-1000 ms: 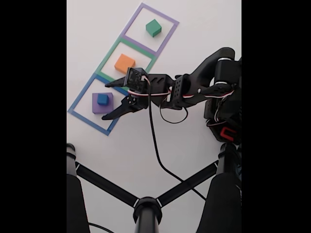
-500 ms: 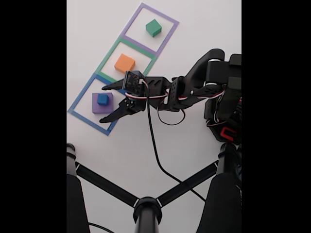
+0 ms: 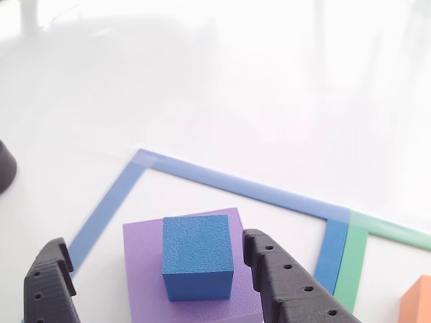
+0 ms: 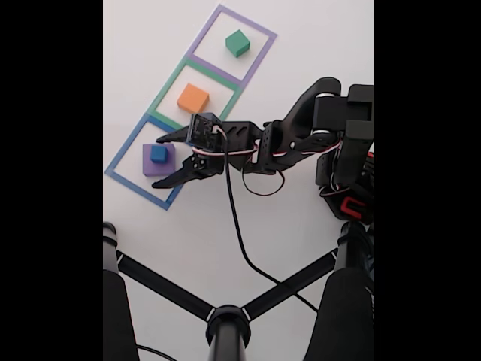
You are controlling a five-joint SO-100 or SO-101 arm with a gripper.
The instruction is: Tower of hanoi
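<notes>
Two fingers are spreading wide as the end effector [image 4: 159,160] is flanking the blue cube [image 3: 197,256], sitting on the purple block [image 3: 145,277] at nine o'clock in the fixed view. Closing low risks dragging purple along.

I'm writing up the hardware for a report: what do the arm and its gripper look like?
The arm is matte black plastic with boxy joints, red-and-white wires along it, a loose black cable trailing off and a red patch near the base. The gripper has two tapered black fingers dotted with small round holes.
</notes>
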